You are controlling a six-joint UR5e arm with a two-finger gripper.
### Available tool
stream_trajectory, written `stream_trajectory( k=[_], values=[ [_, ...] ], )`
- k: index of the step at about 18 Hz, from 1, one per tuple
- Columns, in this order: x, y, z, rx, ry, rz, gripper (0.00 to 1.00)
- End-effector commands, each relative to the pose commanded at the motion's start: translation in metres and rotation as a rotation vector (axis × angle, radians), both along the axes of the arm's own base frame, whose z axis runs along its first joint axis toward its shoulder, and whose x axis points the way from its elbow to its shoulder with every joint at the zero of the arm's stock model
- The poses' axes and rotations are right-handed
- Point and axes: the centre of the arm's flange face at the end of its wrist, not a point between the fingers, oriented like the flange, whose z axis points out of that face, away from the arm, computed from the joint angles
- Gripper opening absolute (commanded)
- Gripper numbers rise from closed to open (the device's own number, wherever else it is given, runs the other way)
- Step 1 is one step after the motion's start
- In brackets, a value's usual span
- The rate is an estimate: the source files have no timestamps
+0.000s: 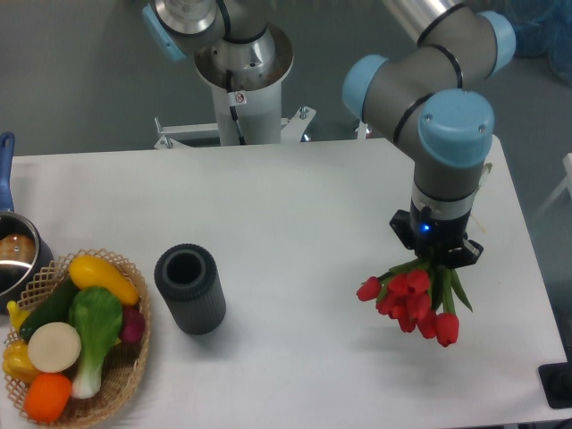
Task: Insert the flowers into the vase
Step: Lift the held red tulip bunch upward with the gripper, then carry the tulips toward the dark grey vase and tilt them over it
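Base sticker [239,97], writing seemingly illegible

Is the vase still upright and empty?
Upright and empty: the vase stands on the table with its dark open mouth facing up; the flowers hang from the gripper, far right.

Place: a robotics lab or test cell, not a home.
Arm: a grey UR5e arm [429,80] with light-blue joint caps reaches over the table from the far right.
Mount: a white pedestal [243,98] bolted to a metal base plate, far side.
Table: a plain white tabletop [295,206] with staged props.
Props: a wicker basket [125,375] of toy vegetables, near left.
Backdrop: a bare grey floor [80,71] behind the table.
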Motion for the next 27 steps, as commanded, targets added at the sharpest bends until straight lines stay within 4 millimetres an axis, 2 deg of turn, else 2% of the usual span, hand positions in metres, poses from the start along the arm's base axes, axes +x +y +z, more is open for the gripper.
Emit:
stream_trajectory(
  k=[2, 7, 12, 17, 27],
  values=[
    [0.009, -0.001, 0.022, 0.080, -0.023, 0.041, 0.00],
    [0.029, 0.010, 0.052, 0.254, -0.107, 0.077, 0.00],
    [0.044, 0.025, 0.065, 0.430, -0.235, 0.039, 0.00],
    [0.061, 0.043, 0.083, 0.653, -0.444, 0.009, 0.00],
    [0.106, 0.077, 0.093, 0.796, -0.513, -0.090, 0.00]
  ],
)
